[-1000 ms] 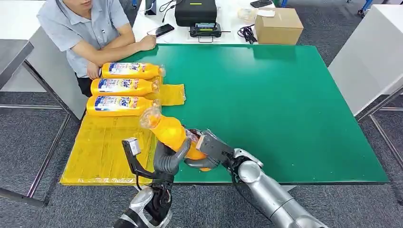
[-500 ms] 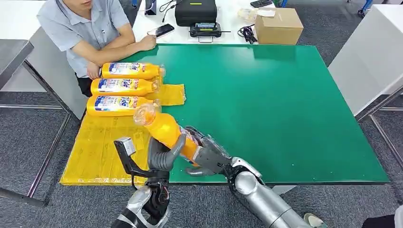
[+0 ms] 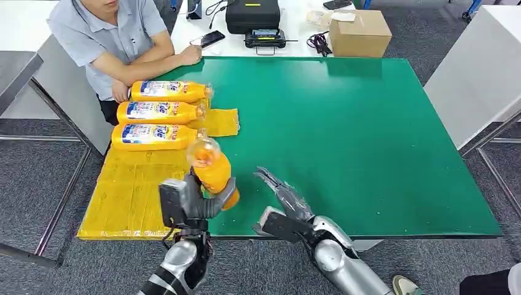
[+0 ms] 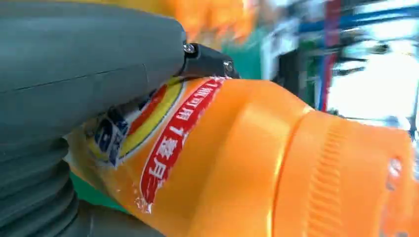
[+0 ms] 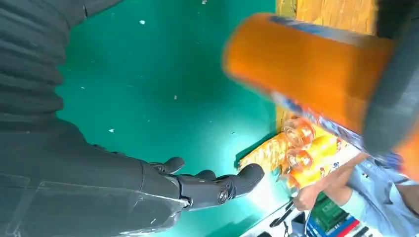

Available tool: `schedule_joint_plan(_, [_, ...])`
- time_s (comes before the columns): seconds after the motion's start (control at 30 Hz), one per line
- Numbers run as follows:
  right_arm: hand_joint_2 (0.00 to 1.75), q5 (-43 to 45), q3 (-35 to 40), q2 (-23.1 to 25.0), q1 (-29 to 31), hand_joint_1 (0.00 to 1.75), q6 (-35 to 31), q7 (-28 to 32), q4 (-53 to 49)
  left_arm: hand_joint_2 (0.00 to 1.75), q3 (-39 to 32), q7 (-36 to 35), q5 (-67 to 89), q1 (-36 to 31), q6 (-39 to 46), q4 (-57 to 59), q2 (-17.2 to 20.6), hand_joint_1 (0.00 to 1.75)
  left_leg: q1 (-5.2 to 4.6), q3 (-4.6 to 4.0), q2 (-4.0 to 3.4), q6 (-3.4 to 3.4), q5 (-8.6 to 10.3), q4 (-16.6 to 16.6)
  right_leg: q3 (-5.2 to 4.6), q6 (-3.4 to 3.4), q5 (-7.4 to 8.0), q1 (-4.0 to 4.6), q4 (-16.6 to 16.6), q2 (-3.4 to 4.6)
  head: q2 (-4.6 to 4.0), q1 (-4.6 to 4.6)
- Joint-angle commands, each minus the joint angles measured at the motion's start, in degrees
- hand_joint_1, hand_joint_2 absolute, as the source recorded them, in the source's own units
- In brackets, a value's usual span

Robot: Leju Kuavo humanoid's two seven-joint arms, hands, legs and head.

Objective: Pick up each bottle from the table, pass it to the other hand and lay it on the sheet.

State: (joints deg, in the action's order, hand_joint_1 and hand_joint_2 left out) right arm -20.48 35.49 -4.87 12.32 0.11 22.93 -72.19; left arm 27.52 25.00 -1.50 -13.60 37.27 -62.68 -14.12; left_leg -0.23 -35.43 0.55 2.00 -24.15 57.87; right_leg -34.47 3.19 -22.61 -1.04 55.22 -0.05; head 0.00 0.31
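Bottle (image 3: 212, 169) is gripped by left hand (image 3: 195, 203), raised cap-up over the green table's (image 3: 368, 141) near edge, just beside the yellow sheet (image 3: 132, 190). Right hand (image 3: 285, 206) nearby, fingers spread, holding nothing. Three bottles (image 3: 156, 112) lie on the sheet.

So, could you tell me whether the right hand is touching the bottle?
Apart: the head view shows green table between the right hand and the bottle.

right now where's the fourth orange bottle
In the head view the fourth bottle is gripped in the left hand at the table's near edge, beside the yellow sheet, below the three laid bottles.
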Motion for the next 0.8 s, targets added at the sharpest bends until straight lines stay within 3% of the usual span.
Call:
schedule_joint_plan(0.03, [1.75,-0.87,-3.62,0.45,-1.35,0.00,0.61,0.96,-0.04,1.75,-1.89,-5.32,16.69,-3.84,0.90,5.55,4.63,1.64,0.01,0.15,-0.09,-0.08,-0.03,-0.06,0.12,-0.09,-0.01,0.02,-0.03,0.07,0.00,-0.02])
schedule_joint_plan(0.1, [1.75,-0.95,-3.86,0.64,-1.25,0.00,0.82,1.05,0.06,1.75,-1.84,-6.63,19.88,-3.96,1.68,6.07,4.59,1.68,0.05,0.16,-0.11,-0.09,-0.05,-0.03,0.14,-0.11,-0.03,0.05,-0.02,0.08,0.00,-0.02])
schedule_joint_plan(0.13, [1.75,-0.97,-4.13,0.80,-1.32,0.00,0.87,1.07,0.14,1.75,-2.54,-7.17,21.87,-4.16,2.56,6.06,4.71,1.48,0.05,0.30,-0.17,-0.13,-0.12,-0.03,0.26,-0.16,-0.09,0.06,0.00,0.11,0.00,-0.02])
schedule_joint_plan(0.27, [1.75,-1.29,-5.12,2.08,-0.86,0.00,2.23,2.15,1.31,1.75,-5.66,-11.37,39.83,-5.50,2.73,4.45,6.54,1.45,0.04,0.14,-0.12,-0.10,-0.05,-0.02,0.11,-0.12,-0.03,0.04,0.00,0.09,0.00,-0.02])
schedule_joint_plan(0.33, [1.75,-1.52,-4.80,2.42,0.15,0.00,2.79,2.72,2.10,1.75,-6.58,-16.41,53.68,-6.52,2.73,5.45,8.08,1.24,0.09,0.32,-0.21,-0.16,-0.15,0.00,0.27,-0.20,-0.10,0.09,0.02,0.16,0.00,-0.02])
schedule_joint_plan(0.4, [1.75,-1.51,-5.04,2.70,0.57,0.00,3.02,3.04,2.44,1.75,-8.12,-18.07,58.45,-7.97,1.17,8.88,8.79,1.17,0.09,0.30,-0.27,-0.18,-0.11,-0.01,0.23,-0.20,-0.06,0.10,0.02,0.21,0.00,0.00])
schedule_joint_plan(0.47, [1.75,-1.49,-5.04,2.75,0.75,0.00,3.25,3.22,2.40,1.75,-8.82,-17.79,59.46,-8.89,1.29,10.86,8.93,1.17,0.09,0.29,-0.24,-0.16,-0.10,-0.02,0.22,-0.19,-0.05,0.10,0.01,0.19,0.00,-0.02])
schedule_joint_plan(0.5, [1.75,-1.37,-4.99,2.71,0.84,0.00,3.60,3.38,2.41,1.75,-8.49,-18.82,62.78,-9.65,1.81,12.46,9.38,1.40,0.03,0.16,-0.17,-0.10,-0.03,-0.05,0.12,-0.12,-0.01,0.03,-0.01,0.13,0.00,-0.02])
schedule_joint_plan(0.53, [1.75,-1.05,-4.91,2.64,1.01,0.00,4.12,3.72,2.50,1.75,-7.86,-20.48,65.98,-11.03,0.65,14.92,10.31,1.45,0.08,0.27,-0.22,-0.15,-0.08,-0.04,0.22,-0.17,-0.04,0.08,-0.02,0.16,0.00,0.00])
schedule_joint_plan(0.57, [1.75,-0.47,-4.74,2.55,1.53,0.00,5.06,4.07,3.02,1.75,-7.36,-22.89,70.40,-12.62,1.21,17.72,11.17,1.40,0.09,0.33,-0.19,-0.16,-0.10,-0.04,0.29,-0.19,-0.07,0.09,-0.01,0.13,0.00,0.00])
schedule_joint_plan(0.6, [1.75,-0.35,-4.75,2.62,2.02,0.00,5.21,4.16,3.73,1.75,-7.23,-22.42,71.40,-13.75,1.53,19.98,11.45,1.59,0.09,0.16,-0.17,-0.11,-0.04,-0.03,0.13,-0.12,-0.01,0.07,-0.02,0.13,0.00,0.00])
schedule_joint_plan(0.7, [1.75,0.23,-4.45,3.08,4.18,0.00,6.04,5.09,6.11,1.75,-6.59,-24.19,76.73,-18.79,0.89,31.28,12.86,1.50,0.09,0.27,-0.14,-0.14,-0.04,-0.04,0.24,-0.15,-0.02,0.07,0.00,0.11,0.00,0.02])
schedule_joint_plan(0.77, [1.75,0.27,-4.41,2.96,4.06,0.00,6.01,5.15,5.77,1.75,-6.31,-24.41,78.01,-19.08,1.35,32.48,13.29,1.47,0.09,0.26,-0.20,-0.12,-0.03,-0.05,0.21,-0.14,0.00,0.06,0.00,0.17,0.00,0.00])
schedule_joint_plan(0.8, [1.75,0.27,-4.39,2.87,3.84,0.00,5.97,5.12,5.45,1.75,-6.65,-24.47,77.67,-19.16,0.70,32.95,13.20,0.23,0.11,0.34,-0.22,-0.16,-0.09,-0.01,0.30,-0.18,-0.05,0.09,0.03,0.17,0.00,0.02])
